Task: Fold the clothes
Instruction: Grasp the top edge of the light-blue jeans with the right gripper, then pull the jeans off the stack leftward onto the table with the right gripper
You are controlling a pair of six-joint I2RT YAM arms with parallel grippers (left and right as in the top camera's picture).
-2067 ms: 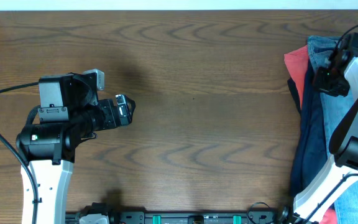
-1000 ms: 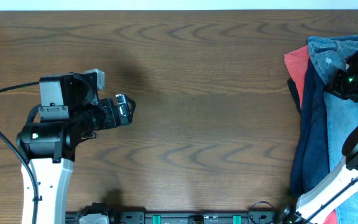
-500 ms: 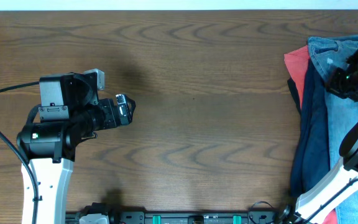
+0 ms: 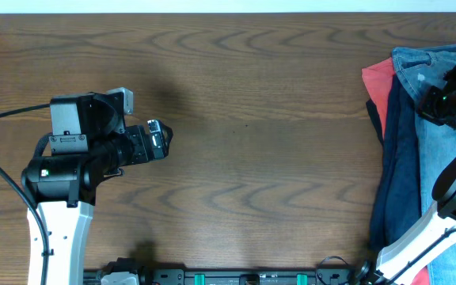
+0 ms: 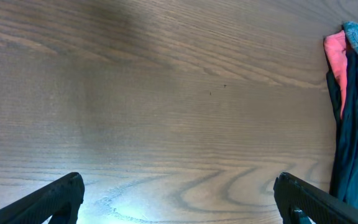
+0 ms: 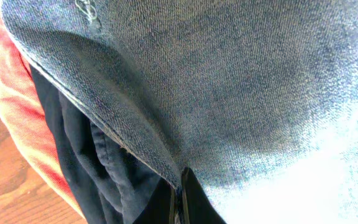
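Pinching jeans (image 6: 241, 87) edge at fingertips, right gripper (image 6: 179, 193) clamped; left gripper (image 5: 178, 196) apart

Jeans (image 4: 427, 150) atop other garments (image 4: 390, 174), table's (image 4: 252, 158) right edge; left arm (image 4: 62, 174) opposite.

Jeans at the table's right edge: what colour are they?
The jeans are faded light-blue denim, shown best in the right wrist view.

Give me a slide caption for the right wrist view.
Right gripper shut on the light-blue denim jeans, lying over a dark navy garment and red-orange garment.
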